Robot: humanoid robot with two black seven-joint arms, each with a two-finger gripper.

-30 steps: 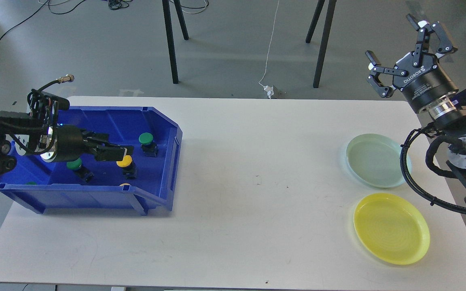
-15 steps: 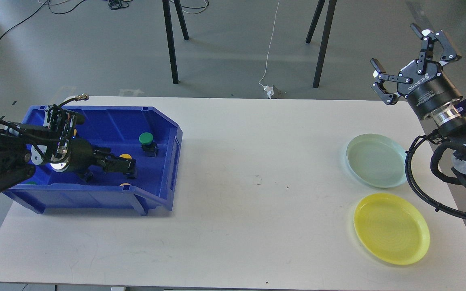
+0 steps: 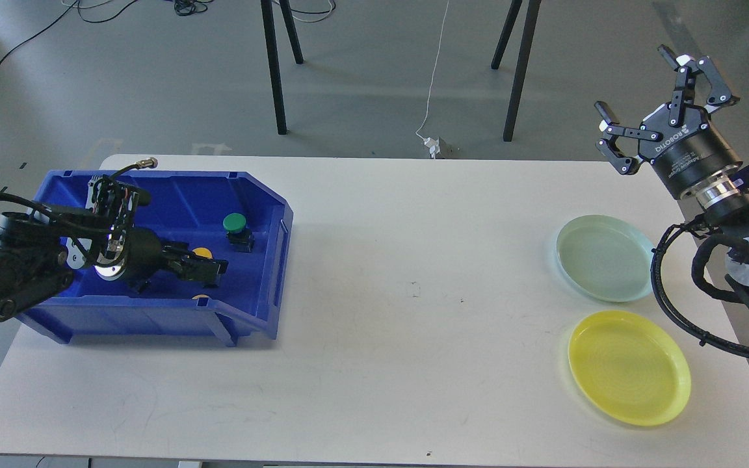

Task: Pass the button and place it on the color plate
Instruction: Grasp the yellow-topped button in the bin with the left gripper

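- Where the table is nearest us, our yellow plate lies at the right, the green plate just behind it.
- At the left, our left gripper sits low in the blue bin, at a yellow button; we cannot tell how its jaws stand.
- A green button stands just beyond.
- Farthest back, our right gripper hangs above the table's right corner, jaws apart, holding nothing.

Glossy plastic blue bin, translucent, seemingly plastic yellow plate, smooth matt white table.
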